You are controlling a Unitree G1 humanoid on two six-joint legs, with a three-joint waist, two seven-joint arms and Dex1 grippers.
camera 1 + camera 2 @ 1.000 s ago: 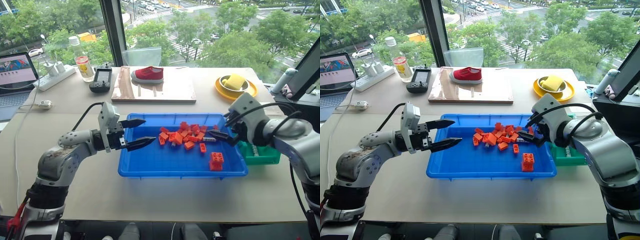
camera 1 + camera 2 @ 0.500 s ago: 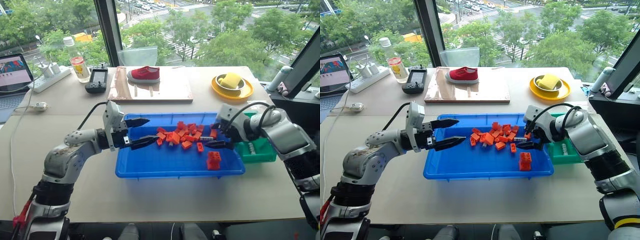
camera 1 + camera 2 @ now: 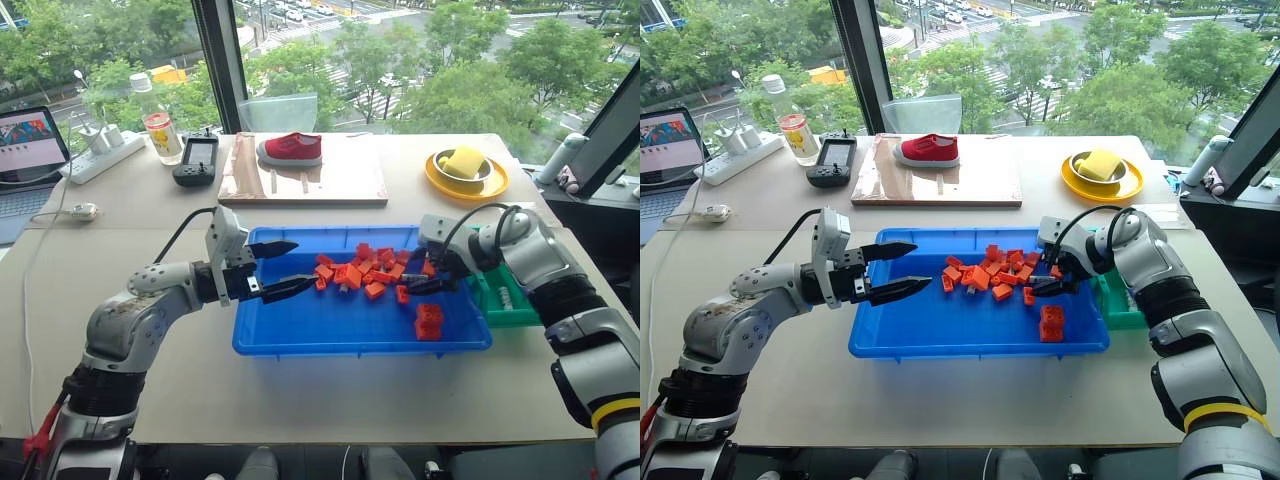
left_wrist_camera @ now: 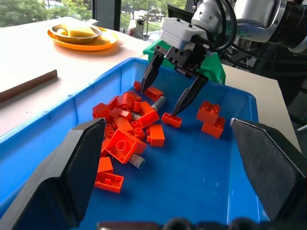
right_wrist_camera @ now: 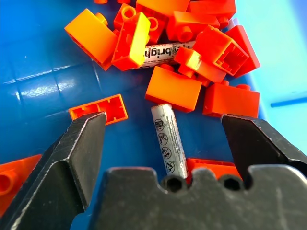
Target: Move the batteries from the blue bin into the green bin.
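Counts on the worktop (image 3: 300, 400)

Three batteries (image 5: 168, 139) are showing among roughly twenty red-orange toy blocks (image 3: 352, 275); one blue bin (image 3: 300, 345), one green bin (image 3: 520, 318), one yellow plate (image 3: 495, 182) and one red shoe (image 3: 293, 149) are sitting there.

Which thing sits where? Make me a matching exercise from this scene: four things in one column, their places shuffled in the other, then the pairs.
Things:
1. red shoe
2. yellow sponge
3. loose battery
4. green bin

Places:
A. on the orange plate
B. beside the right end of the blue bin
C. on the wooden board
D. between the open fingers of the right pincer

Pairs: 1-C, 2-A, 3-D, 4-B
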